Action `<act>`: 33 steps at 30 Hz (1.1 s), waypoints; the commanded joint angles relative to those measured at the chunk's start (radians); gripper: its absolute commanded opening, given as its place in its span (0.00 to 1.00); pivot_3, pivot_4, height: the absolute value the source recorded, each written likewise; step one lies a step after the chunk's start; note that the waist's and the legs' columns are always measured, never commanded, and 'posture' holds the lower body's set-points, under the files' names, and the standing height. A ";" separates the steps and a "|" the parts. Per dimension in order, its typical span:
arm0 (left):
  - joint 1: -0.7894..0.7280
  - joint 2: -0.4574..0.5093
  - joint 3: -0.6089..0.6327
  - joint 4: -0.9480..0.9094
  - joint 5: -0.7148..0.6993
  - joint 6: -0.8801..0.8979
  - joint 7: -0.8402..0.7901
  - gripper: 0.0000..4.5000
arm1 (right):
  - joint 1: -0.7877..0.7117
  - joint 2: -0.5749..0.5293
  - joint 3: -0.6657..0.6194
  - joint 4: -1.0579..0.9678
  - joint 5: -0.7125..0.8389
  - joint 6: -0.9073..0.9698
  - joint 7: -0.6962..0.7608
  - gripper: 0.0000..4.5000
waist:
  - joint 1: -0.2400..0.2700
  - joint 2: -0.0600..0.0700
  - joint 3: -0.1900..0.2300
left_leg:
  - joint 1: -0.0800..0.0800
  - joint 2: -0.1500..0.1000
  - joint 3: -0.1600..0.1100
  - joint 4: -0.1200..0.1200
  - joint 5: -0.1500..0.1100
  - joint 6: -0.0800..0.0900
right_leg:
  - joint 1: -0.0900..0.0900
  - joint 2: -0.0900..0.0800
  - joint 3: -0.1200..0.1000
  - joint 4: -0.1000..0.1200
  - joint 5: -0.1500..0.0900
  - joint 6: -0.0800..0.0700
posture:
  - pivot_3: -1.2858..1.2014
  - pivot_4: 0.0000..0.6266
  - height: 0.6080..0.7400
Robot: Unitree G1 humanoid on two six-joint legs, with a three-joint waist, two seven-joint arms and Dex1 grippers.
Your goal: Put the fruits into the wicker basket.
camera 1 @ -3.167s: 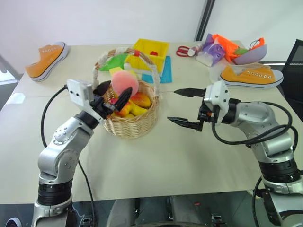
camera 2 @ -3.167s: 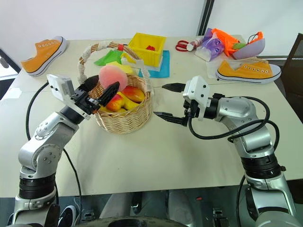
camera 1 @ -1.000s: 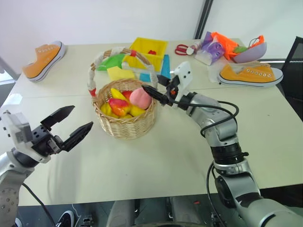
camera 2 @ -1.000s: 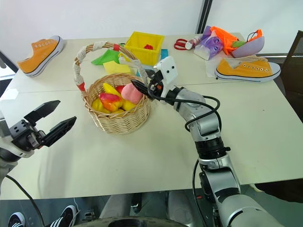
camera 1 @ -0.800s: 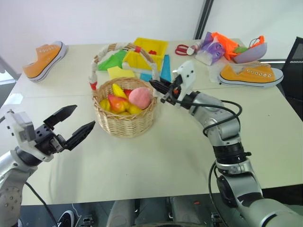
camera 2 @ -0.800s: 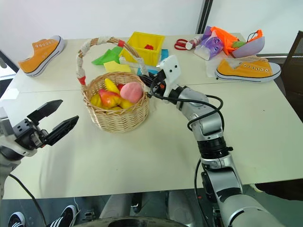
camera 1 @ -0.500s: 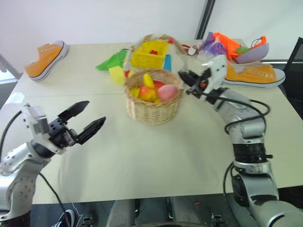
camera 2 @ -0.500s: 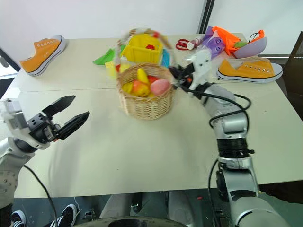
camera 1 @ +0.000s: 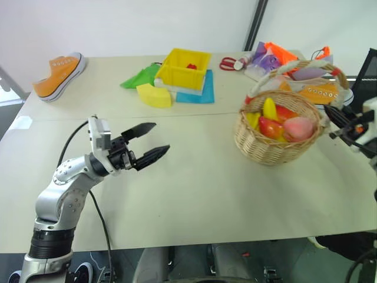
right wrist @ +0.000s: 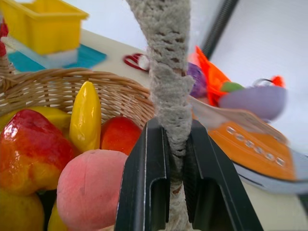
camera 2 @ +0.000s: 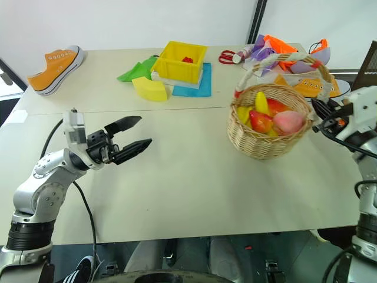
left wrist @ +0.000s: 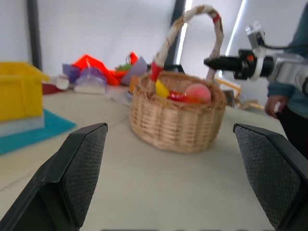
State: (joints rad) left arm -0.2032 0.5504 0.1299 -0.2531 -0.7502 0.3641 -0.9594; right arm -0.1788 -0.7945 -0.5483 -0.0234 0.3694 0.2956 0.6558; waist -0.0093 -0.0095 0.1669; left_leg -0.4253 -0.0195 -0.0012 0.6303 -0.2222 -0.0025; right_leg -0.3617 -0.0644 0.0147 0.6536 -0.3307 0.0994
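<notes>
At the table's right edge my right gripper point(right wrist: 174, 168) pinches only the basket point(camera 2: 268, 132) handle, left gripper point(camera 2: 134, 134) wide and empty, so I fear a swing tipping the fruits point(camera 2: 268, 116) out.

Both head eyes are looking down over the beige table point(camera 1: 194, 183), sharing the round tan wicker basket point(camera 1: 268, 150); the left wrist camera is facing it from afar, the right wrist camera pressing close against its white-wrapped handle point(right wrist: 169, 82)
</notes>
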 commanded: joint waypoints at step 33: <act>0.030 -0.035 0.054 0.008 0.043 -0.053 0.004 1.00 | -0.125 0.340 0.162 -0.313 -0.220 -0.258 -0.512 0.99 | -0.004 0.004 0.001 | 0.000 -0.001 0.000 0.003 0.000 0.000 | -0.002 -0.002 0.001 0.005 0.000 0.000 | 0.52 0.24 1.00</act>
State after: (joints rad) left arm -0.1755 0.5121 0.1608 -0.2084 -0.6982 0.3250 -0.9588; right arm -0.2809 -0.4255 -0.3564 -0.3409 0.1428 0.0578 0.1345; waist -0.0132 -0.0054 0.1677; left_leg -0.4251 -0.0205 -0.0012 0.6327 -0.2220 -0.0026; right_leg -0.3635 -0.0659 0.0159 0.6584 -0.3307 0.0997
